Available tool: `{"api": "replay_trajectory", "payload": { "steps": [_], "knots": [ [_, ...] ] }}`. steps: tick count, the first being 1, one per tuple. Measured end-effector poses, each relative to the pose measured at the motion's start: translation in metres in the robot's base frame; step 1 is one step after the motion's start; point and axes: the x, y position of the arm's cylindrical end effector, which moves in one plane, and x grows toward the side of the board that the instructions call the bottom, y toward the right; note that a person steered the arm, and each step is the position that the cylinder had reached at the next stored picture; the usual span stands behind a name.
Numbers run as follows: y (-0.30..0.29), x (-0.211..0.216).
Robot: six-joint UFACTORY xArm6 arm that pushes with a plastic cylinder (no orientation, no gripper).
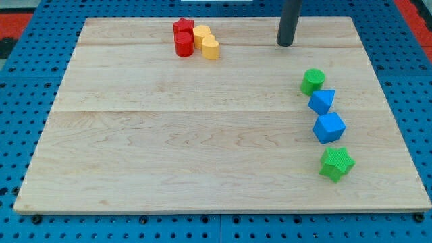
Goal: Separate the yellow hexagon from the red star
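The red star (182,27) sits near the view's top, left of centre, on the wooden board (202,135). The yellow hexagon (201,34) touches its right side. A red cylinder (183,44) stands just below the star, and a yellow heart (210,48) lies below and right of the hexagon; all touch in one cluster. My tip (285,44) rests on the board well to the right of the cluster, at about the same height as the red cylinder, apart from every block.
On the view's right runs a column of blocks: a green cylinder (312,81), a blue block (322,102), a blue cube-like block (329,127) and a green star (336,164). A blue pegboard (20,81) surrounds the board.
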Motion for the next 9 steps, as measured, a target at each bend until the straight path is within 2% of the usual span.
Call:
{"api": "replay_trajectory", "payload": {
  "steps": [1, 3, 4, 5, 8, 9],
  "knots": [
    [-0.019, 0.011],
    [-0.138, 0.065],
    [-0.218, 0.074],
    [-0.291, 0.045],
    [-0.263, -0.043],
    [-0.181, -0.04]
  ]
}}
